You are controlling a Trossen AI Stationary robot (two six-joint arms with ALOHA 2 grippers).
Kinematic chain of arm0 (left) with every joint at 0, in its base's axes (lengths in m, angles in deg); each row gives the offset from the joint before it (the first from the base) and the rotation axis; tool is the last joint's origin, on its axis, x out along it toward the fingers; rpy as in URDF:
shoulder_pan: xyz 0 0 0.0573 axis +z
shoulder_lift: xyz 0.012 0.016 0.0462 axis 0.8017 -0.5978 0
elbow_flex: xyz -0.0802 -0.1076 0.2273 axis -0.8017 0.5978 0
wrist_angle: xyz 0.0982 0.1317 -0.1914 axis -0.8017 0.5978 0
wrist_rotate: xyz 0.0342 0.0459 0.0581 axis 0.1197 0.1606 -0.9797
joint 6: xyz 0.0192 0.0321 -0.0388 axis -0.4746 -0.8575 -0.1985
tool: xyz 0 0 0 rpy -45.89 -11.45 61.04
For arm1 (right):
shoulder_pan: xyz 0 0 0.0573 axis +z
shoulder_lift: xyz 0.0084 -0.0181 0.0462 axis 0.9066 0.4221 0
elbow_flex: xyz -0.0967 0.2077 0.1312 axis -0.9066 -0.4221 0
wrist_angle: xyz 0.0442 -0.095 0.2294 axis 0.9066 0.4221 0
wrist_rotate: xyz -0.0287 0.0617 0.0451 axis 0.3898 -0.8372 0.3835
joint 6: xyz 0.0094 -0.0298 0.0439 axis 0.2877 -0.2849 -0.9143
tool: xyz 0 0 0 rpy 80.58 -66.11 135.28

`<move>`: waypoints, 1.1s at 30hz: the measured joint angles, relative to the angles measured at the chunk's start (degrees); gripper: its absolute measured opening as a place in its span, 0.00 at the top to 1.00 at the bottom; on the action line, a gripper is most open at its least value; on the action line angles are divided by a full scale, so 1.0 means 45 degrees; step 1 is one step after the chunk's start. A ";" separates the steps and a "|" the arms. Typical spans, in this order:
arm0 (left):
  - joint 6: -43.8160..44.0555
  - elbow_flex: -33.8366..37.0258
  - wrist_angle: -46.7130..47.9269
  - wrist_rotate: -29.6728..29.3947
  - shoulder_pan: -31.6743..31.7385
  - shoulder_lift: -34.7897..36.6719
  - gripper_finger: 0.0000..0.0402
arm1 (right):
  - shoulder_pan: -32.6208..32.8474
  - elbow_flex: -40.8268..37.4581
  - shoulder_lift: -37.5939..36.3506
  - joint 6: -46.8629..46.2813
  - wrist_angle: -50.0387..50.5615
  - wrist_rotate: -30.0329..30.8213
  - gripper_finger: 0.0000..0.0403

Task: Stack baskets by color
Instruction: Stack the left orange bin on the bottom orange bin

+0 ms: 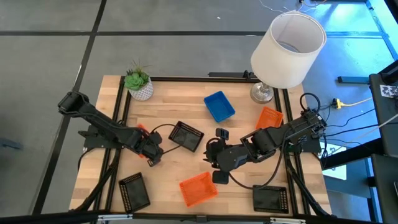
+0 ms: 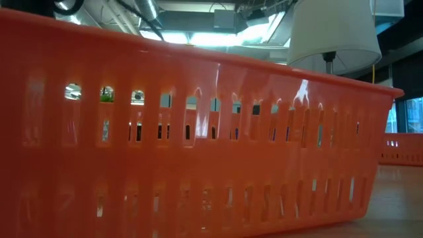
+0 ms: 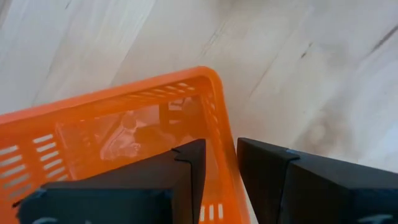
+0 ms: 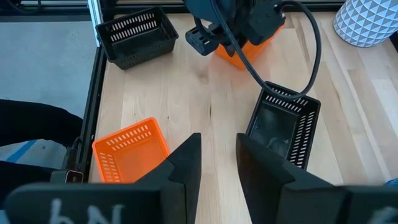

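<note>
The left gripper (image 1: pixel 151 151) sits at about 9 o'clock on the desk (image 1: pixel 168 171). Its fingers (image 3: pixel 186 171) straddle the wall of an orange basket (image 3: pixel 112 134), one inside and one outside, and they look nearly closed on the thin plastic, though I cannot say if they really pinch it.

I think the risk is here: the hold is only on a corner, so the basket may tilt or slip out when it is lifted.

The right gripper (image 1: pixel 214 163) hovers near the centre with its fingers (image 4: pixel 186 162) narrowly apart, holding nothing. A black basket (image 1: pixel 186 135) lies at its 10 o'clock, and another orange basket (image 1: pixel 199 188) at its 7 o'clock.
</note>
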 joint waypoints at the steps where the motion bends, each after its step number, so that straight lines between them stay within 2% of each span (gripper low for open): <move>1: -0.0096 0.0099 -0.0031 0.0001 -0.0001 0.0000 0.79 | -0.0003 0.0000 0.0000 -0.0005 -0.0001 0.0000 0.75; 7: -0.0641 0.0380 -0.0173 0.0342 -0.0035 0.0000 0.81 | -0.0003 0.0000 0.0000 -0.0005 -0.0011 0.0000 0.75; 14: -0.0803 0.0411 -0.0743 0.0495 -0.0080 0.0000 0.98 | 0.0007 0.0000 0.0000 0.0257 -0.0014 0.0000 0.75; 19: -0.1366 0.0292 -0.0754 0.0659 -0.0407 0.0039 0.99 | 0.0313 0.0000 0.0000 0.0369 -0.0031 0.0036 0.75; 27: -0.2720 -0.0959 -0.0722 0.1040 -0.1409 0.0039 1.00 | 0.1227 -0.0014 -0.0237 -0.0535 0.0032 0.1635 0.75; 33: -0.4194 -0.2588 0.0524 0.1027 -0.2311 0.0039 1.00 | 0.1851 -0.0010 -0.0382 -0.1929 0.0885 0.3499 0.75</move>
